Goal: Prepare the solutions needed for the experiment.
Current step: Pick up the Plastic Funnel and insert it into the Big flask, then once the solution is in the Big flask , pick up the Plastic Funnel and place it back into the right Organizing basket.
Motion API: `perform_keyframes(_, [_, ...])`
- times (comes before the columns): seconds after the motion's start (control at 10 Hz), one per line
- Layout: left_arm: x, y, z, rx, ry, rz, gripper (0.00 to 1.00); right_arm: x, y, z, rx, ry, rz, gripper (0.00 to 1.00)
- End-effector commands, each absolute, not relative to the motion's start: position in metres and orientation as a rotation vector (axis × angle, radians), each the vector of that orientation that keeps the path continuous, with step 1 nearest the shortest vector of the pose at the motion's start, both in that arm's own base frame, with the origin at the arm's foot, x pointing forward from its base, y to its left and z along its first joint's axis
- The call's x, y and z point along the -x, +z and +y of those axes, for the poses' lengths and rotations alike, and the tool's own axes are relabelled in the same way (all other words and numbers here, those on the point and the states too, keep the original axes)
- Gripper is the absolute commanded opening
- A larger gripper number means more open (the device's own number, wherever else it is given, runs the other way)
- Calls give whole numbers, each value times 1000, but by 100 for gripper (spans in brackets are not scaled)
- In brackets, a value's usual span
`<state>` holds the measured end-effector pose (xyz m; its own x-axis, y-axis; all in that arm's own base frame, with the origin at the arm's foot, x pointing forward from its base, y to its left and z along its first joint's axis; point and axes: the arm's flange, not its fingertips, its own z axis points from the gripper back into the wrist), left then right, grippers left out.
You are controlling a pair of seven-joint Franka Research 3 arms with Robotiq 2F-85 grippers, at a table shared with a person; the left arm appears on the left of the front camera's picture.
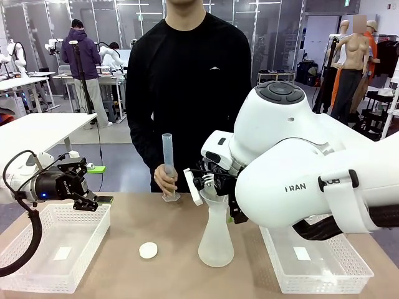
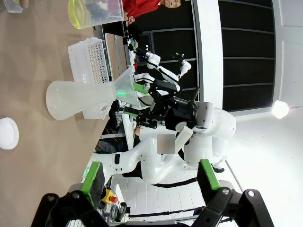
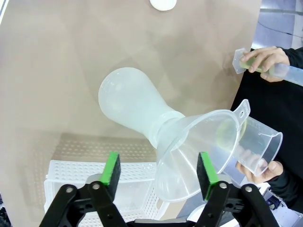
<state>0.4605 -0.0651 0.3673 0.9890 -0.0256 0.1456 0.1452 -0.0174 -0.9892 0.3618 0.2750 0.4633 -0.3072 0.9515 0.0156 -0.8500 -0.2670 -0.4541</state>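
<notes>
bearing flask (image 1: 216, 240) and disc (image 1: 148, 250), tan table (image 1: 149, 215) (busy lab behind)

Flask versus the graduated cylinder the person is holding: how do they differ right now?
The flask is squat, wide-bottomed and frosted; the graduated cylinder is tall and narrow. The flask stands free on the table with a funnel in its neck; the cylinder is gripped near its base by the person's hand, nothing in its mouth. Both are upright and translucent.
</notes>
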Motion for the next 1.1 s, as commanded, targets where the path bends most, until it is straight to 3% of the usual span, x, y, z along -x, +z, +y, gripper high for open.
perform_keyframes(0.0, [-460, 370, -66, 1580, -138, -88, 100, -361, 465, 276, 313, 1843, -465, 100])
perform_keyframes(1.0, [-460, 370, -66, 1580, -138, -88, 100, -361, 464, 276, 309, 1843, -455, 100])
